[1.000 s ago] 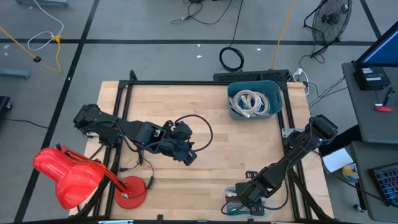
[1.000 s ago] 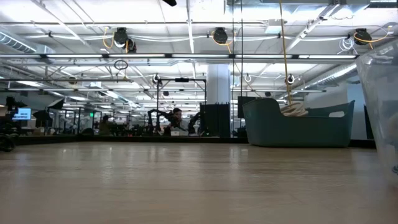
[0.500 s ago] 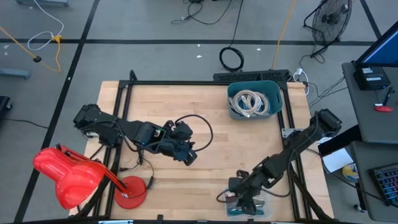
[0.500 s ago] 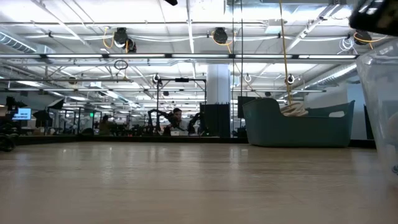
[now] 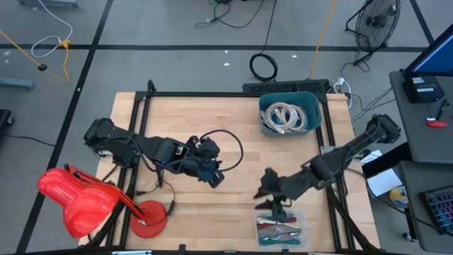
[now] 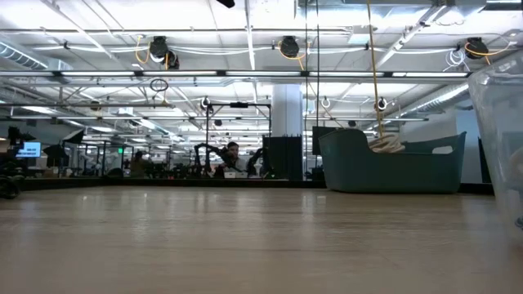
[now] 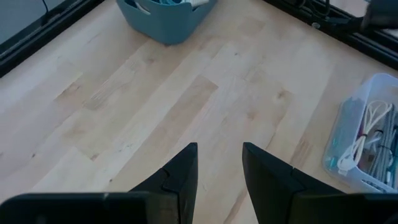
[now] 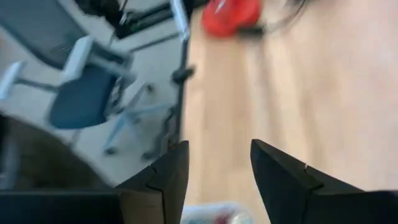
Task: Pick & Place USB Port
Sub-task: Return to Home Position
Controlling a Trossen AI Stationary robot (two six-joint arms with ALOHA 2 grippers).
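At the near edge of the surface, toward its right corner, stood the clear bin, with a bundle of mixed cables lying inside it. The left wrist view showed the same bin with white and dark cables packed in, and in the low view its clear wall rose at the right edge.

Just beyond that bin's far rim hung the right tool, pointing down at the near side of the surface. Its fingers were spread apart with nothing between them; past them its camera looked over bare wood to a red object and a chair off the surface.

Farther in, near the middle of the surface and left of the right tool, lay the left tool, high over the wood at the end of its folded arm. Its two fingers were also parted and empty.

At the far right corner sat the blue bin, well apart from both tools, holding pale coiled cables. The low view showed it with the coils above its rim.
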